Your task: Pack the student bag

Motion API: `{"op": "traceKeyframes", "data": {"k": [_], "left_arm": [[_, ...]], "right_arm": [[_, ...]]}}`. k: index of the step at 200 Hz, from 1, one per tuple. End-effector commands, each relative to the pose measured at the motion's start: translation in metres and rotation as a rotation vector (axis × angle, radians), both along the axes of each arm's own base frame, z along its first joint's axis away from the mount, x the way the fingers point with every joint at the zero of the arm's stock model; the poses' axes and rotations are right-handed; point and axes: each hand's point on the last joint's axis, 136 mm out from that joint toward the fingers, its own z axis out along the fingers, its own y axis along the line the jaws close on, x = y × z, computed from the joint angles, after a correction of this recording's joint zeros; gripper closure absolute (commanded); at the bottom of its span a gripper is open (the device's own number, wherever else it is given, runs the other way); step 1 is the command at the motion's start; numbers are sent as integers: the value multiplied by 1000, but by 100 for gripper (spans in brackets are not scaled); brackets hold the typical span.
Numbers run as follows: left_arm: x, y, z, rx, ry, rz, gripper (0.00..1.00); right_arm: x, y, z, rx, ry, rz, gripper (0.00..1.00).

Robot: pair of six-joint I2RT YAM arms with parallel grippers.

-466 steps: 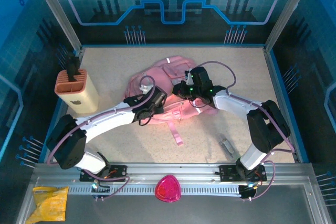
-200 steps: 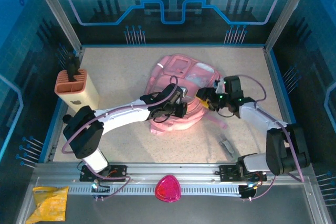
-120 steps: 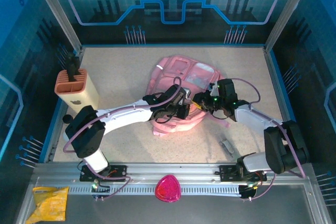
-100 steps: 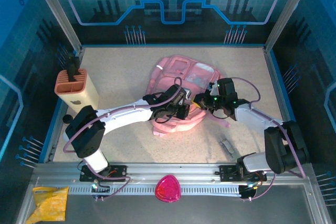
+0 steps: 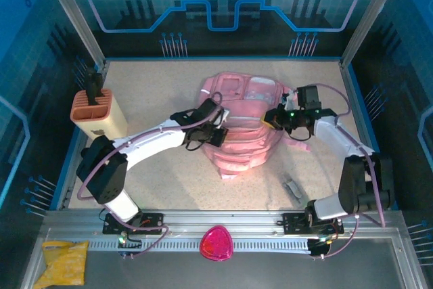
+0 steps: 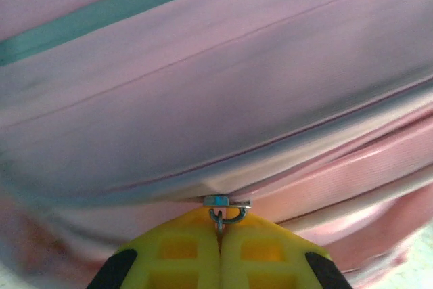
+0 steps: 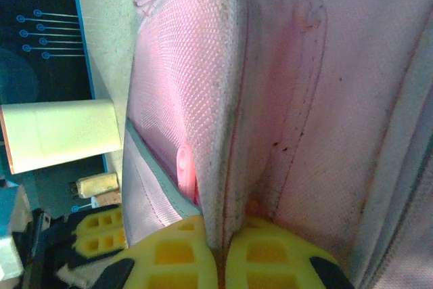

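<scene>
The student bag (image 5: pixel 245 126), a big soft pink backpack, lies in the middle of the table between my two arms. My left gripper (image 5: pixel 218 133) is at its left side, shut on a small metal zipper pull (image 6: pixel 222 209) that sticks out of a seam of the bag (image 6: pixel 223 99). My right gripper (image 5: pixel 269 118) is at the bag's right side. Its yellow fingers (image 7: pixel 176 255) are shut on a padded mesh edge of the bag (image 7: pixel 216 99), pinching a fold of fabric.
A beige holder with an orange slotted top (image 5: pixel 99 116) stands at the left edge. A small grey object (image 5: pixel 292 187) lies near the front right. A magenta rounded-triangle object (image 5: pixel 216 243) and a yellow packet (image 5: pixel 64 262) rest on the front rail.
The right gripper is shut as before, now on the bag's edge, and has pulled right. The left gripper moved right with the zipper pull. The bag now lies further right.
</scene>
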Motion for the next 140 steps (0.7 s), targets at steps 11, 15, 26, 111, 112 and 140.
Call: {"op": "traceKeyframes", "data": {"k": [11, 15, 26, 111, 112, 140], "left_arm": [[-20, -12, 7, -65, 60, -50, 100], [-19, -15, 9, -79, 64, -47, 100], [-20, -29, 13, -120, 75, -62, 100], [-33, -90, 37, -201, 34, -153, 100], [-33, -90, 37, -201, 36, -154, 100], [-36, -96, 37, -224, 35, -159, 100]], "right_arm": [[41, -12, 25, -36, -129, -14, 99], [42, -10, 26, -21, -134, -10, 94], [42, -6, 30, 1, -141, 2, 80], [-13, -26, 24, -93, -95, -47, 24], [-14, -25, 24, -90, -93, -47, 24], [-28, -11, 18, -52, -72, -38, 28]]}}
